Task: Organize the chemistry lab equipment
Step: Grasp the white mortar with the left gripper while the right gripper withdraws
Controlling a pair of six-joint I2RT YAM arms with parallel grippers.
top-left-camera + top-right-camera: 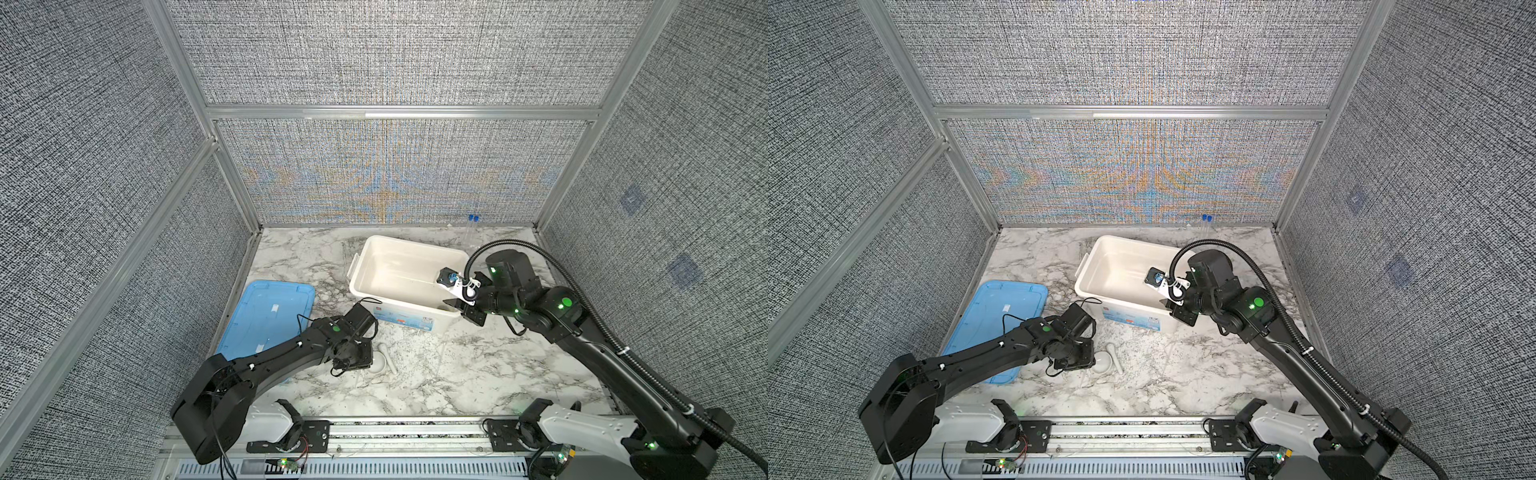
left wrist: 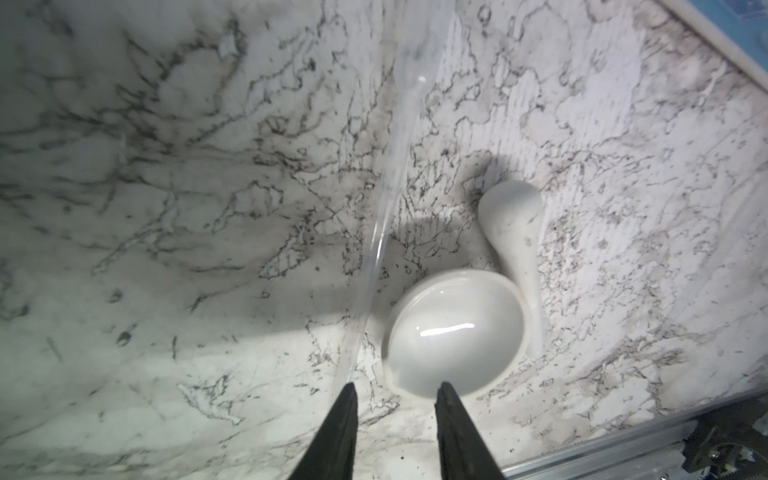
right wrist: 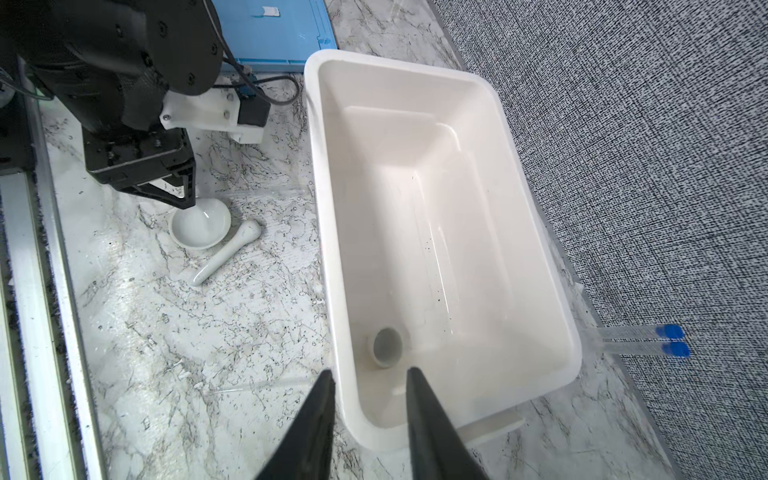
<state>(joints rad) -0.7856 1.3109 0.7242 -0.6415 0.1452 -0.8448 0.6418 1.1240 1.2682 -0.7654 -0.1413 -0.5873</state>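
The small round dish (image 3: 388,347) shows only in the right wrist view. It lies on the floor of the white tub (image 3: 415,199), in the corner under the right gripper (image 3: 370,374). In both top views that gripper and its camera cover the dish.

The right gripper's fingers hang part open above the tub, with nothing pinched between them.

Two blue-capped tubes (image 3: 631,333) lie side by side behind the tub against the fabric wall, their near ends cut off by the tub's rim. In a top view (image 1: 470,228) little but the caps can be made out.

The mortar (image 2: 455,336) sits on the marble in front of the tub, with the pestle (image 2: 515,237) lying right against its side. In both top views the left arm hides part of the bowl.

The left gripper (image 2: 397,388) is only part open, much narrower than the mortar's rim, one finger over the bowl's inner edge and one outside, gripping nothing.

A clear rod (image 2: 386,220) lies beside the mortar. It is plain in the left wrist view and nearly lost against the marble elsewhere.

The light-blue lid (image 1: 270,316) lies flat left of the tub, its near corner under the left arm.
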